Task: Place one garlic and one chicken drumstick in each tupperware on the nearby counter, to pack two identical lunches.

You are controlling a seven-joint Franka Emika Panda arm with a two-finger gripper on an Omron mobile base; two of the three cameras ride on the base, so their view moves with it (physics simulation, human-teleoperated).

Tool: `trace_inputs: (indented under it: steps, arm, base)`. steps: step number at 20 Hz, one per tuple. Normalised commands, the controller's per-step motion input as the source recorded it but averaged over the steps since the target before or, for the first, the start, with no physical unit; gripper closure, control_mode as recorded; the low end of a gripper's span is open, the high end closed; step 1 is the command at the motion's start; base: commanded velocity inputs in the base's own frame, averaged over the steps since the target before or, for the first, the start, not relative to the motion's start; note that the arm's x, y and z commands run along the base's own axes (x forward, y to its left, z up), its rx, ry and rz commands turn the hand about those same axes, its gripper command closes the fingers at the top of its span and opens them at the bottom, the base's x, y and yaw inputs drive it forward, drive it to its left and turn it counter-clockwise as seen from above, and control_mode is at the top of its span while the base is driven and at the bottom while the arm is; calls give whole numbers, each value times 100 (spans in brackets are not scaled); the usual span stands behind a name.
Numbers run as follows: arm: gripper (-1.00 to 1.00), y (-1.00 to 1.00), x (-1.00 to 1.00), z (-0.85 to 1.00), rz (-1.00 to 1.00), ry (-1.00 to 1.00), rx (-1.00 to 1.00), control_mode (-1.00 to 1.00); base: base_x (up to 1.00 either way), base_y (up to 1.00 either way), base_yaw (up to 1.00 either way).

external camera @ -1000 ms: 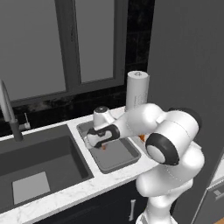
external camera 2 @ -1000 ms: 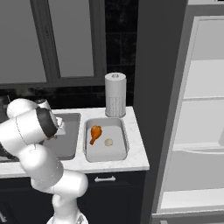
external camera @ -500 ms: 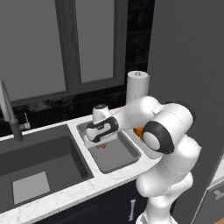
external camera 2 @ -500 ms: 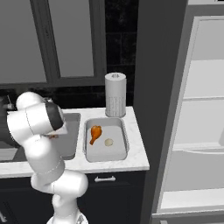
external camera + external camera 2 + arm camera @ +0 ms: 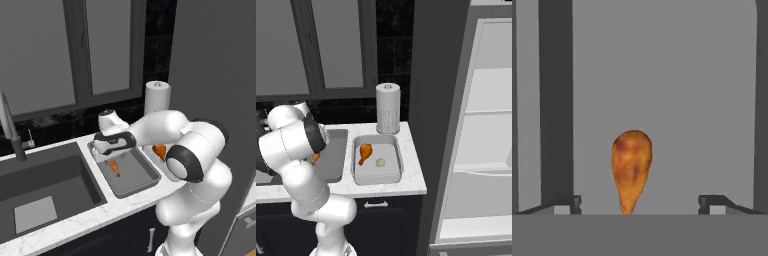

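I have the arm stretched across the middle of the left base view, over the white marbled counter (image 5: 75, 222), because the nearer tupperware (image 5: 135, 182) there is the one being filled. The dark sink basin (image 5: 45, 185) sits at lower left. I count two tupperware: the other tupperware (image 5: 377, 172), centre of the right base view, holds one chicken drumstick (image 5: 364, 152) and one garlic (image 5: 380, 162), so that lunch looks packed. The gripper (image 5: 639, 202) stands released, fingertips (image 5: 564, 202) wide apart, with a second drumstick (image 5: 631, 170) between them, apparently lying loose on the tray floor. A second garlic is still wanted here.
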Motion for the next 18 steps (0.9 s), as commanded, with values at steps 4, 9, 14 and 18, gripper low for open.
trace_inputs:
  steps: [4,9,14,18]
  arm:
    - [-100,-9,-85,73,0,0,0,-100]
    - [-100,-54,-100,27,0,1,4,-100]
    - [-100,-97,-100,0,0,-2,12,-100]
    - [-100,-88,-97,6,0,0,11,-100]
  base:
    - [0,0,0]
    - [0,0,0]
    - [0,0,0]
    - [0,0,0]
